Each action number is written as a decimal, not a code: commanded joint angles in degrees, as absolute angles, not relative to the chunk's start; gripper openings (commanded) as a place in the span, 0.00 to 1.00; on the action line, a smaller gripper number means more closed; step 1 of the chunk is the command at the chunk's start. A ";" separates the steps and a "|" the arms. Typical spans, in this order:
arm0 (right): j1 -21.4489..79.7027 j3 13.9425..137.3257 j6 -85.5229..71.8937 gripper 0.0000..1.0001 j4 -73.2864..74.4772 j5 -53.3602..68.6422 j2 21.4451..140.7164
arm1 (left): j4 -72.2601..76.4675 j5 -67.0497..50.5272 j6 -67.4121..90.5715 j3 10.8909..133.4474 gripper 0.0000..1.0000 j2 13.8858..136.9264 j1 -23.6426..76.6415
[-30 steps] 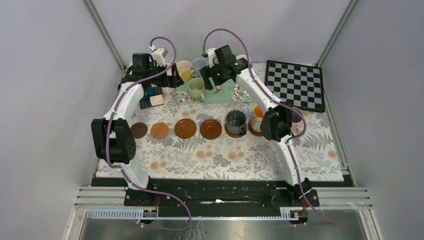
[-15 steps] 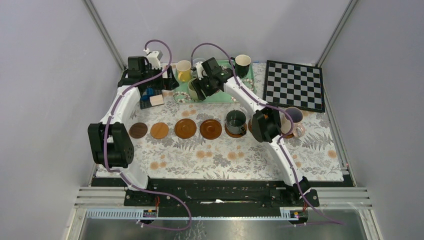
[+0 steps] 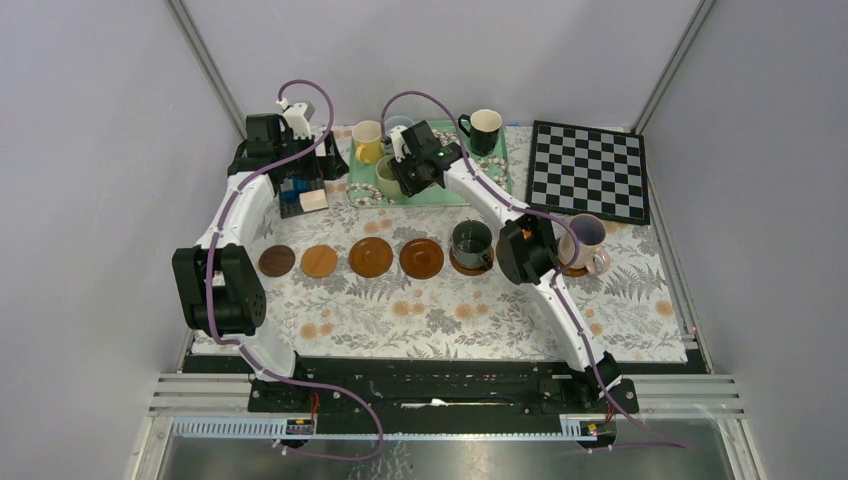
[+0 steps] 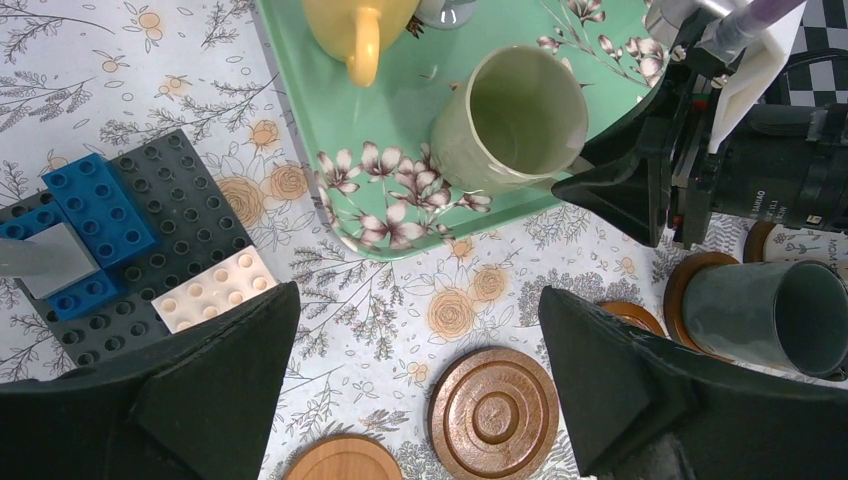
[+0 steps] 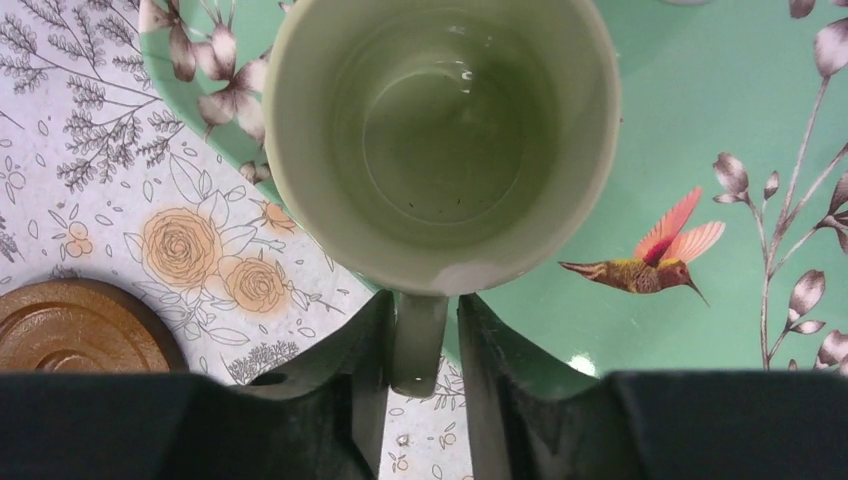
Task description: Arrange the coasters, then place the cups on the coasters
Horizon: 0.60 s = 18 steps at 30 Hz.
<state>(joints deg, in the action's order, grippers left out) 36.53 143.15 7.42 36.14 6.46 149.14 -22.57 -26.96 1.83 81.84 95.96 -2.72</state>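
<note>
1. The right claw (image 5: 418,322) is pinched narrow around the handle of the pale green ceramic mug (image 5: 440,130). There's one finger on each side, but only the left one looks like it's touching it. The mug stands upright directly ahead of the fingers, on the corner of the green floral tray (image 5: 720,120)
2. My main worry is that the grip is on that skinny handle only. All the mug's weight sits out in front of the claw, so on a lift it could pivot between the pads and sag or slip
3. The tray's raised rim runs just under and to the left of the claw. If the mug gets dragged sideways instead of raised first, its base could catch the rim and tip, or shove the whole tray
4. Further out, low on the claw's left, is a round brown wooden coaster (image 5: 80,335) with a ridged rim. Setting the mug down off-centre would leave it rocking on that ridge
5. Beyond the claw, a yellow ceramic mug (image 4: 360,20) is parked on the same tray, so a swinging mug could clip it
6. The left claw (image 4: 417,295) is spread wide and holding nothing. It hangs near the right claw, beside the tray's left edge, by the toy-brick board, so a move toward the coasters could bump the arms together
</note>
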 commanded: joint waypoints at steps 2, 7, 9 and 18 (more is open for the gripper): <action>36.57 143.85 8.75 0.28 33.45 4.21 149.01 | -19.51 -27.41 1.85 82.34 0.99 95.04 -2.82; 36.55 144.98 10.15 0.00 34.78 4.13 148.29 | -19.26 -27.56 1.74 82.67 0.99 95.44 -3.06; 36.55 144.93 10.61 0.00 34.57 4.13 147.48 | -19.08 -27.80 1.80 82.67 0.99 95.54 -3.16; 36.46 138.11 7.65 0.00 23.19 3.93 138.82 | -18.11 -28.66 2.61 82.75 0.99 95.90 -3.12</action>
